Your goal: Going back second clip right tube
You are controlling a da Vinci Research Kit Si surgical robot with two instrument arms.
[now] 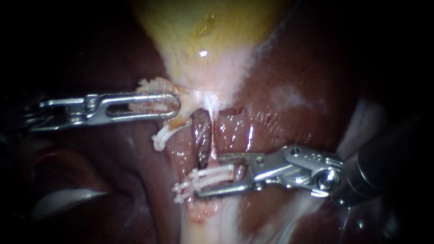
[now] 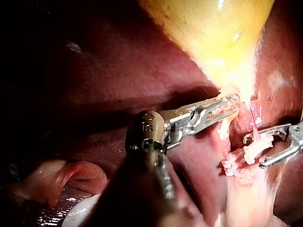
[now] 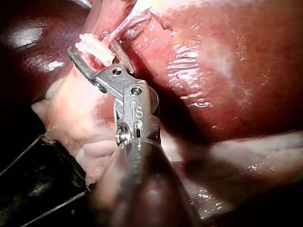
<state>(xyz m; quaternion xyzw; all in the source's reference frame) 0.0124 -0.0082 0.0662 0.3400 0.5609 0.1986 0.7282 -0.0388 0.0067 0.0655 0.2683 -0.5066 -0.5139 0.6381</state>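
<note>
Clips (image 1: 208,177) sat stacked on the tube (image 1: 204,133), low on it and well below the gallbladder (image 1: 203,27) neck. They were white, close together and lying crosswise; the exact count was unclear.

The right instrument (image 1: 209,175) came in from the right with its claw open wide, one half above the clips and one half below. The clips lay in the gap between the halves. I could not tell whether either half touched them. The right wrist view showed the same: the right instrument (image 3: 90,45) had its claw spread and the clips (image 3: 94,47) sat between the tips.

The left instrument (image 1: 172,106) came in from the left with its claw closed on pale, frayed tissue at the gallbladder neck. That tissue showed through the slot in the claw. In the left wrist view the left instrument (image 2: 232,101) gripped at the same spot, with the clips (image 2: 246,153) and the right instrument (image 2: 254,151) ahead of it and lower down.

A lone clip (image 1: 163,135) lay just under the left claw, apart from the stack. Dark red liver (image 1: 307,68) lay on both sides of the tube.
</note>
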